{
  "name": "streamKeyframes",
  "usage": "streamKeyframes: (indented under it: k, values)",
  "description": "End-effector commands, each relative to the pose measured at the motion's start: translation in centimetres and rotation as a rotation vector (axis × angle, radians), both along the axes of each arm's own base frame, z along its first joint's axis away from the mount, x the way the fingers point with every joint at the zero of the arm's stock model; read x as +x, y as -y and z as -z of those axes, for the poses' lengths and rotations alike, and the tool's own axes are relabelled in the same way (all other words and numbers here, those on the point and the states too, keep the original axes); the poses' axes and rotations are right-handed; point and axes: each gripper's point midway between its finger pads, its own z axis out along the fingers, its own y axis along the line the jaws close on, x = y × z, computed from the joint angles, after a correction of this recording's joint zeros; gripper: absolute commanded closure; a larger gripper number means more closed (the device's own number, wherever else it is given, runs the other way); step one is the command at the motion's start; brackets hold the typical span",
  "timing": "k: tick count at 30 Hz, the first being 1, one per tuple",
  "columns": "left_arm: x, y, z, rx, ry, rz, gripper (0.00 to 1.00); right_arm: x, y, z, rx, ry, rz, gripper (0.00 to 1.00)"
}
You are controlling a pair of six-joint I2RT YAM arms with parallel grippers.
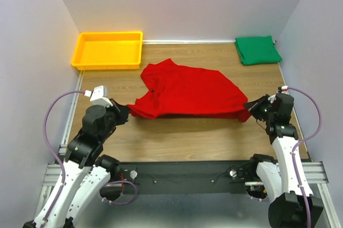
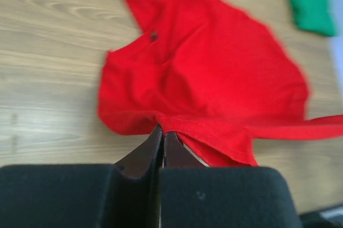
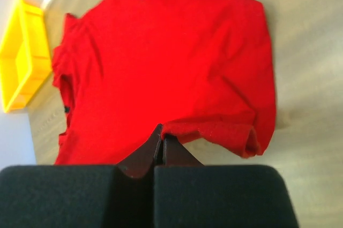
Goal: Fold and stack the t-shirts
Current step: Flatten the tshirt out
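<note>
**Left wrist view: left gripper (image 2: 162,130) pinched shut on the hem of the red t-shirt (image 2: 203,73)**

The two fingers meet with barely a sliver between them. A fold of red hem sits right at their tips, so the grip is closed on cloth. The right gripper (image 3: 161,134) shows the same from its own camera, with the jaws pressed together on the shirt's other near corner.

From above, the shirt lies rumpled across the middle of the worktop (image 1: 182,142). Its near edge is stretched between the two arms, and its far left corner reaches towards the yellow tray (image 1: 110,34). The green t-shirt (image 1: 258,50) lies already folded in the far right corner, well apart.

The step in hand looks like drawing the near edge towards me to spread the shirt out flat. To do it well, I judge that both arms should:
- rise together and level, with the hem taut between them;
- carry the hem far enough to lay the shirt flat;
- lower it before letting go.

The left pinch looks shallow, so a sideways tug could slip the cloth out. Uneven travel would leave a skewed, wrinkled shirt.
</note>
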Motion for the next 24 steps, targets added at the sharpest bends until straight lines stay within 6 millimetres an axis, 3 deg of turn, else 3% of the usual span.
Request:
streamKeyframes:
  k: [1,3,4,5,8,14,20,24]
  values:
    - [-2.5,2.5,0.3,-0.154,-0.044,0.119,0.89,-2.6,0.2,2.9,0.025,-0.158,0.061,0.91]
    - [-3.2,3.2,0.1,-0.179,-0.046,0.165,0.73,-3.1,0.6,3.0,0.016,-0.182,0.083,0.75]
    - [-3.4,3.2,-0.2,-0.182,-0.037,0.171,0.68,-3.3,0.6,2.9,0.011,-0.181,0.087,0.51]
    - [-3.7,3.1,-0.8,-0.191,-0.017,0.17,0.57,-3.3,0.7,2.7,0.004,-0.176,0.092,0.41]
    - [-4.3,1.7,-3.0,-0.205,0.066,0.115,0.4,-3.3,0.8,1.8,-0.003,-0.155,0.091,0.2]
    - [-4.5,-0.6,-6.6,-0.244,0.214,0.006,0.33,-2.6,0.9,-2.1,-0.081,-0.052,0.043,0.13]
    - [-1.3,1.0,-4.9,-0.138,0.12,0.049,0.35,-2.3,1.7,-5.8,-0.214,0.02,0.029,0.13]
    - [1.5,2.0,-3.2,-0.042,0.058,0.073,0.45,-1.8,0.7,-6.5,-0.234,0.034,-0.057,0.14]
